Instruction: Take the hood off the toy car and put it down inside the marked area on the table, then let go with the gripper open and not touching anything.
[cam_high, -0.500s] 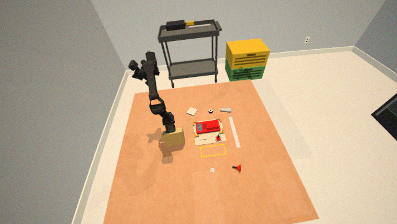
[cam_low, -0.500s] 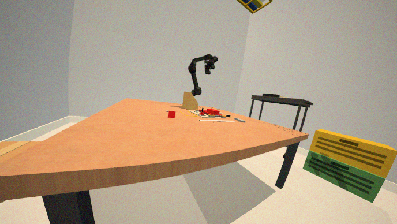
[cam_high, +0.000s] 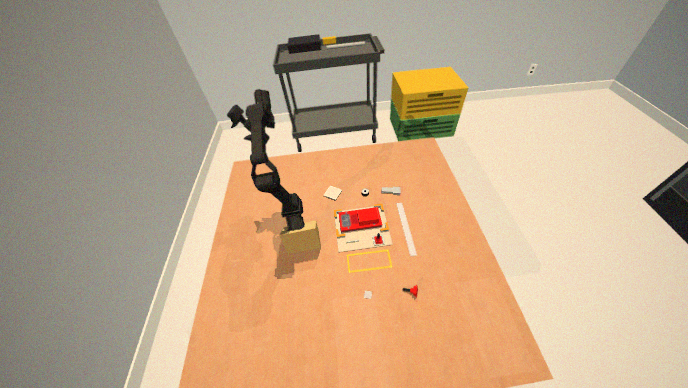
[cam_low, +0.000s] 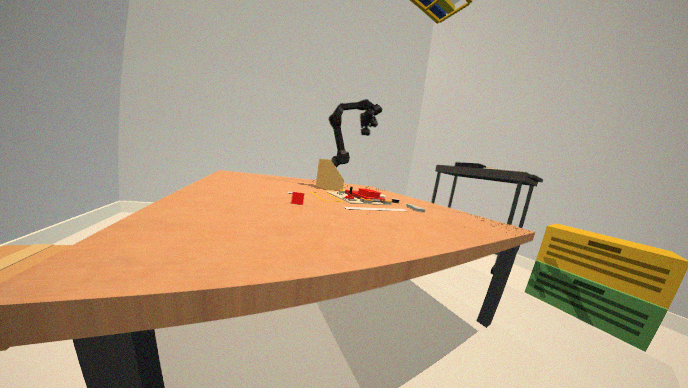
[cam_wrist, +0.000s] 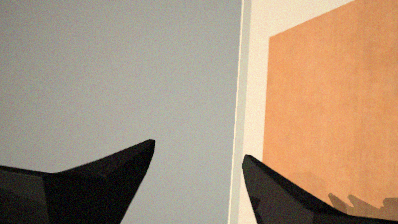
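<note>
Hood — jaws wide, empty.

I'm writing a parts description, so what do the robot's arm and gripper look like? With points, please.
The arm (cam_high: 257, 132) (cam_low: 338, 135) is dark, nearly black, with chunky joints, slim links and an open, forked section partway along. The gripper (cam_high: 241, 126) (cam_low: 366, 131) (cam_wrist: 199, 152) is black too, with two angular fingers tapering to narrow tips. I can't make out any cables or markings.

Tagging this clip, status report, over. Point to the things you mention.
Pincer (cam_high: 241, 131) (cam_low: 370, 125) (cam_wrist: 199, 152) open, nothing held. Toy car (cam_high: 357, 220) (cam_low: 369, 198) on its board. Yellow-outlined area (cam_high: 370, 270) unfilled.
</note>
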